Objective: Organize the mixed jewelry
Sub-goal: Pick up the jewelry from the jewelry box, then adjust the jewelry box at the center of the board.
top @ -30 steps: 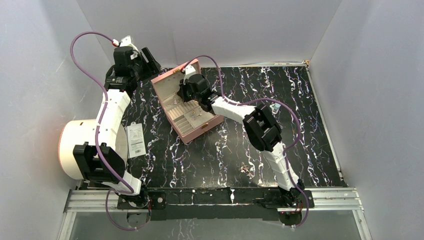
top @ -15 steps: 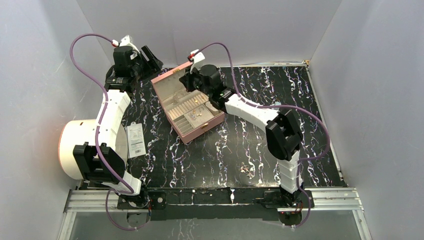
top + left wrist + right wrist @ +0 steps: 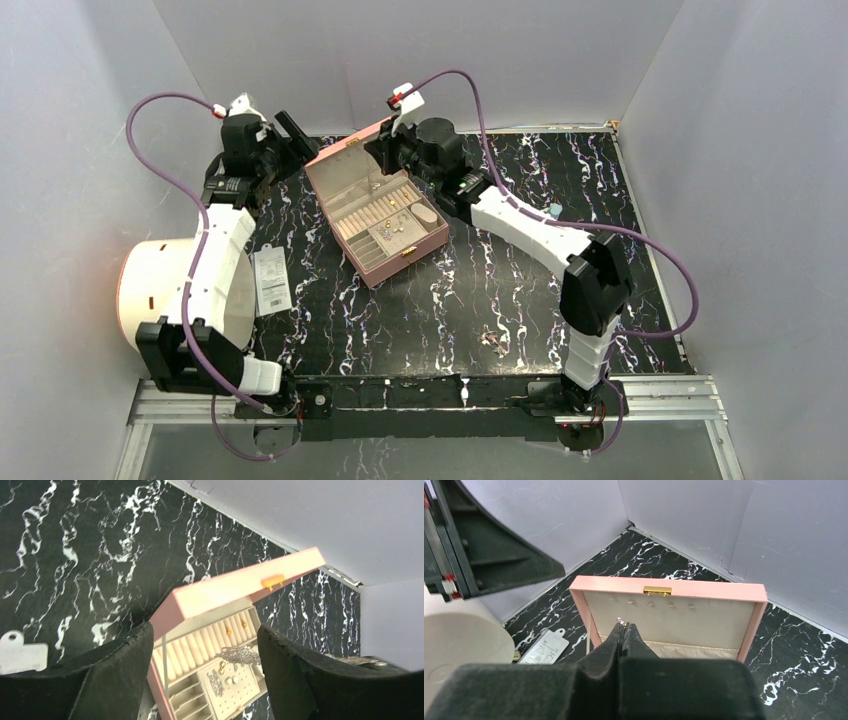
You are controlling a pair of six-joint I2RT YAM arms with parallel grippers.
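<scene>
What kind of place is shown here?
Probably a robot test booth: plain grey walls close in a marble-patterned table, and a left arm and a right arm are bolted to a metal rail at its near edge.

You have one left arm (image 3: 215,250) and one right arm (image 3: 520,225), one open pink box (image 3: 340,165), one white tag (image 3: 270,280), one round cream drum (image 3: 140,290), one small cluster of loose jewelry (image 3: 492,340) and one pale blue bit (image 3: 553,212) on the tabletop (image 3: 450,300). Pieces inside the box are too small to count.
</scene>
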